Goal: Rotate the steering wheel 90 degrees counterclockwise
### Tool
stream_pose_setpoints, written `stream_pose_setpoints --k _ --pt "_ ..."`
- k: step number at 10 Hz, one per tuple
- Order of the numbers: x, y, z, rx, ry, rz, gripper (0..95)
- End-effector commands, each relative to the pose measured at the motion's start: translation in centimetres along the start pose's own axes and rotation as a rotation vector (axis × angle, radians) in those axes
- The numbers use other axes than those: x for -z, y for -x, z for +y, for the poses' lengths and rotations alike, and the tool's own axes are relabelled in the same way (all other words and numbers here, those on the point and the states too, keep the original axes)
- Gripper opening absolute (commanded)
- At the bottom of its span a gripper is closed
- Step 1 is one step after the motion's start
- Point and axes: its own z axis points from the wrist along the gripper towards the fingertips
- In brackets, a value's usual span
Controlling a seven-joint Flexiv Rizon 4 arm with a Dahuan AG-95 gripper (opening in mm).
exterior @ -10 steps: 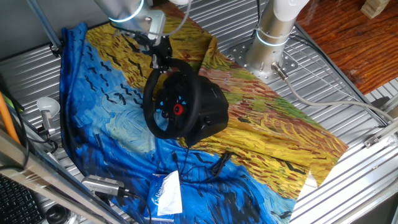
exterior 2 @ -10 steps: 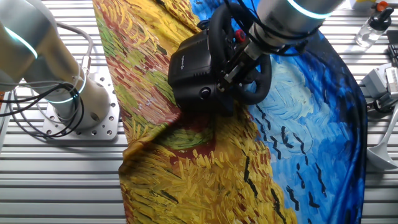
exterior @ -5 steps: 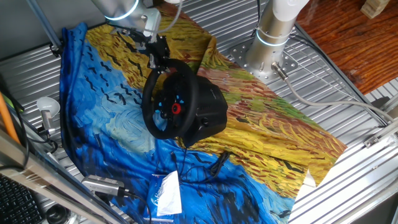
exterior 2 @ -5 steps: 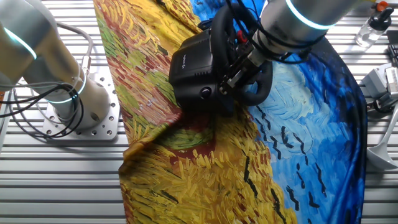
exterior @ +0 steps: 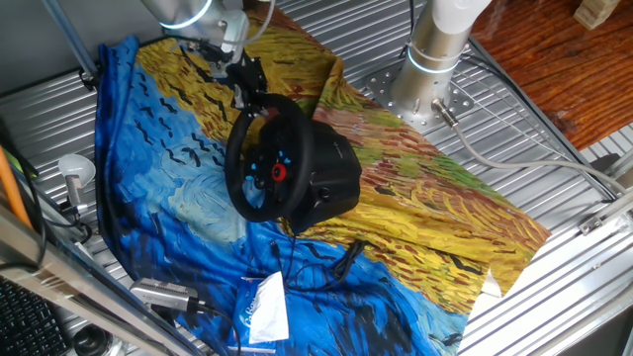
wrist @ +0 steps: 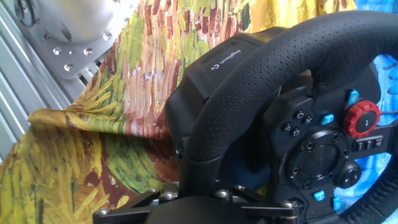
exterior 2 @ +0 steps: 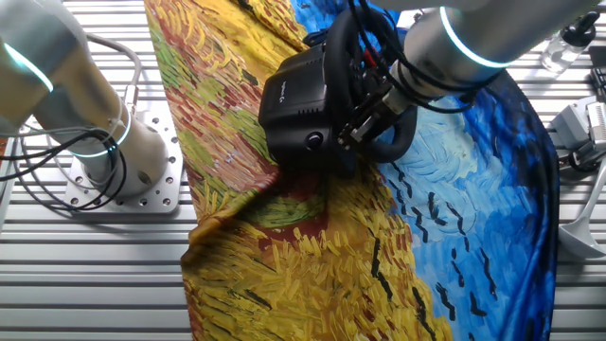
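Grip: I'm clamping my gripper [exterior: 244, 89] on the steering wheel [exterior: 269, 158] rim for turning leverage | wheel is standing mid-table on the painted cloth [exterior: 445, 208], base [exterior 2: 298, 104] bracing it.

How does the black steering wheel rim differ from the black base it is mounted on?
The round black steering wheel rim is a thin, dimpled ring standing upright off the cloth, with the gripper at its top edge; the bulky black base is a smooth boxy block resting on the painted cloth, untouched. Both are black.
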Motion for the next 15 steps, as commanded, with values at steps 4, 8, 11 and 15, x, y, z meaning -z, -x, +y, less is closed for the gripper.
stream_pose_setpoints --k 4,8,11,15 --pt "-0.4 -0.5 -0.1 0.034 -0.056 -0.02 0.0" --pt "-0.8 -1.2 -0.2 0.071 -0.123 -0.006 0.0" --pt "-1.3 -1.9 -0.3 0.09 -0.156 -0.027 0.0" --pt "-1.7 -2.4 -0.4 0.113 -0.188 -0.018 0.0"
